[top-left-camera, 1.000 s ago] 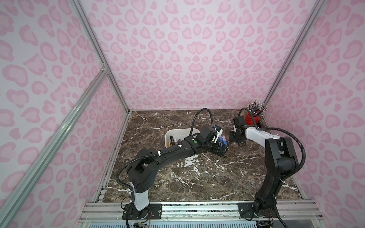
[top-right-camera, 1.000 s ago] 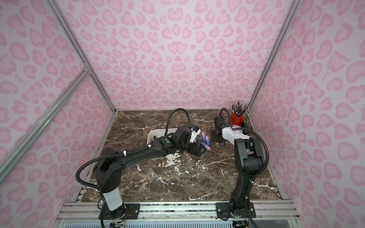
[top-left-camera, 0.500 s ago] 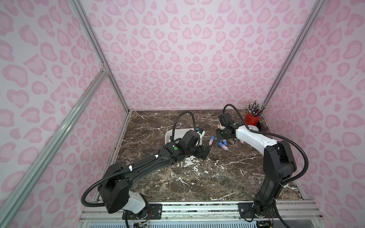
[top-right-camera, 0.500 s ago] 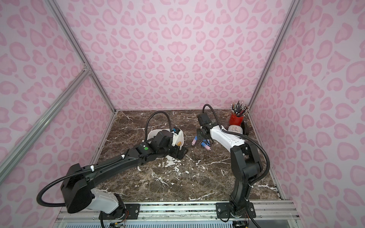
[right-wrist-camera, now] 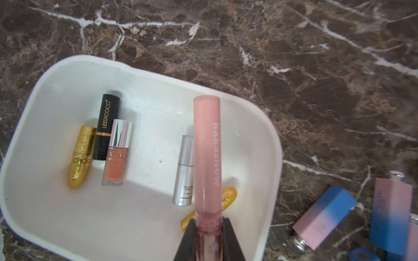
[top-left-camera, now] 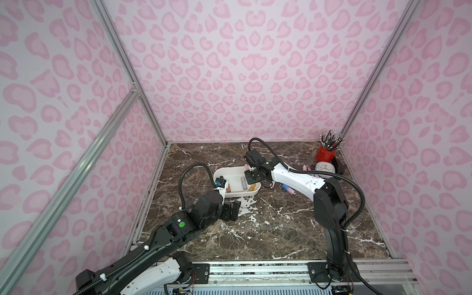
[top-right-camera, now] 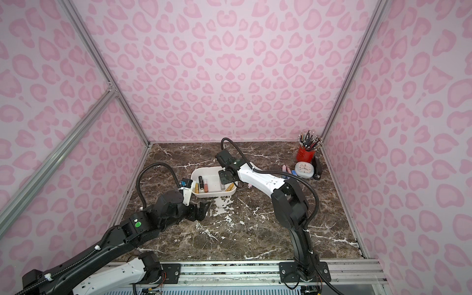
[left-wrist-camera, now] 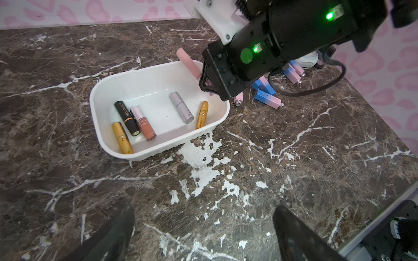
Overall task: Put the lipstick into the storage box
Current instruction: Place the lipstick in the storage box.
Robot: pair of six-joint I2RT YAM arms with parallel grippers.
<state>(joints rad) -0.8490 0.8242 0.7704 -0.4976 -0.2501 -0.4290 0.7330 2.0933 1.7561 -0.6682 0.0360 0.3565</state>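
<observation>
Showing the right gripper [right-wrist-camera: 208, 226] pinching the pink lipstick [right-wrist-camera: 207, 153] by its clear end, hanging over the white storage box [right-wrist-camera: 147, 217]. Running lengthwise straight out from the pressed-together jaws, cap end leading, pointing toward the box's far rim. Revealing that grip in both wrist views; hiding all but the pink tip in both top views. Catching, in the left wrist view, five other lipsticks [left-wrist-camera: 141, 123] lying inside the box and blue-and-pink tubes [left-wrist-camera: 267, 98] lying just beside it. Showing the left gripper [left-wrist-camera: 202, 209] spread wide, empty, near the box.
</observation>
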